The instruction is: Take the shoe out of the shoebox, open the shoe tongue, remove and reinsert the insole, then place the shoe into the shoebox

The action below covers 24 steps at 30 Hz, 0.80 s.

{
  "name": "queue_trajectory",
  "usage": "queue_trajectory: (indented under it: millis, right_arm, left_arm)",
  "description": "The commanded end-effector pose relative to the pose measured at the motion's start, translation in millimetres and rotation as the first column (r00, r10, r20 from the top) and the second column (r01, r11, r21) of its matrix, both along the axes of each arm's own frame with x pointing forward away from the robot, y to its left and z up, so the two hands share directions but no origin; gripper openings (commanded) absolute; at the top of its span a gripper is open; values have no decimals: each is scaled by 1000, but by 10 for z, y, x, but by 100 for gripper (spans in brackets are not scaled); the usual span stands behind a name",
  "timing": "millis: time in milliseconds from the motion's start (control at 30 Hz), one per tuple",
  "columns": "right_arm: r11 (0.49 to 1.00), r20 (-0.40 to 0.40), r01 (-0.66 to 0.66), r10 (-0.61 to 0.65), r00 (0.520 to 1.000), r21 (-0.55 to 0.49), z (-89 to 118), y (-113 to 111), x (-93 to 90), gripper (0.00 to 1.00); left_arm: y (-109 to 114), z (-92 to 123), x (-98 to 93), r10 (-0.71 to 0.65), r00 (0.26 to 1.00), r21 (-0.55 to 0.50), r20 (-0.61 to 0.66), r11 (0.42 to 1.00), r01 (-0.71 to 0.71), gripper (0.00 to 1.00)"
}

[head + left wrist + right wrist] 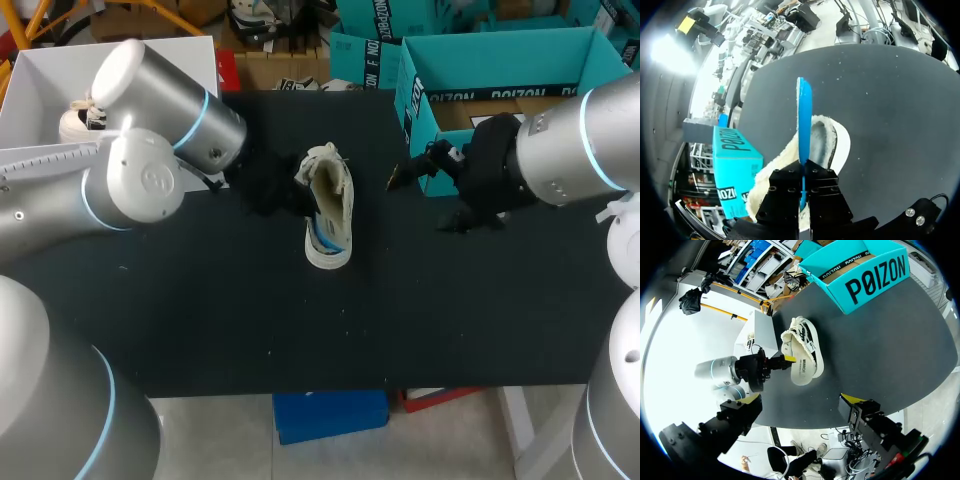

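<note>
Left wrist view showed my left gripper (803,192) pinching the blue insole (804,120) edge-on, rising out of the shoe (832,145), probably to set it back in. My right gripper (802,400) hung spread apart from the shoe, toward the shoebox (500,70).

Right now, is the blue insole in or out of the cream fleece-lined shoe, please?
Not seated: the blue insole stands on edge over the cream shoe, pinched by the left gripper; whether its far end is inside, cannot tell.

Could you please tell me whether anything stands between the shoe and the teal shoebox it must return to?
Yes: the right gripper, open, hangs over the black table between the cream fleece-lined shoe and the teal cardboard shoebox.
</note>
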State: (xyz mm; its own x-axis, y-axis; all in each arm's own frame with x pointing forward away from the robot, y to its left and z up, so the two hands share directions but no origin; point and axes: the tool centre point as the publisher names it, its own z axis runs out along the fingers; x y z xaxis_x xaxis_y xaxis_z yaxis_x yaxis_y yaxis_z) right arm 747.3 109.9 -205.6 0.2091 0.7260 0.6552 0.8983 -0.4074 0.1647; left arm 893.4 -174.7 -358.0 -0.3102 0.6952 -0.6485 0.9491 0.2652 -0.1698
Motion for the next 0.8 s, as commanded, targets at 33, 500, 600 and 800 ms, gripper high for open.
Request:
queue_trajectory:
  millis: [33,500,600,800]
  right_arm:
    - [1000,0,2,-2,1000,-3,1,15,0,100]
    - [1000,0,2,-2,1000,-3,1,15,0,100]
    - [1000,0,2,-2,1000,-3,1,15,0,100]
    - [1000,0,2,-2,1000,-3,1,15,0,100]
  left_arm:
    - [-18,-24,-2,7,1000,5,15,1000,-7,0]
    - [-33,-77,53,35,998,10,59,999,-36,37]
    - [-42,-90,60,36,997,14,67,999,-37,43]
    - [-59,-112,80,40,996,20,83,999,-42,42]
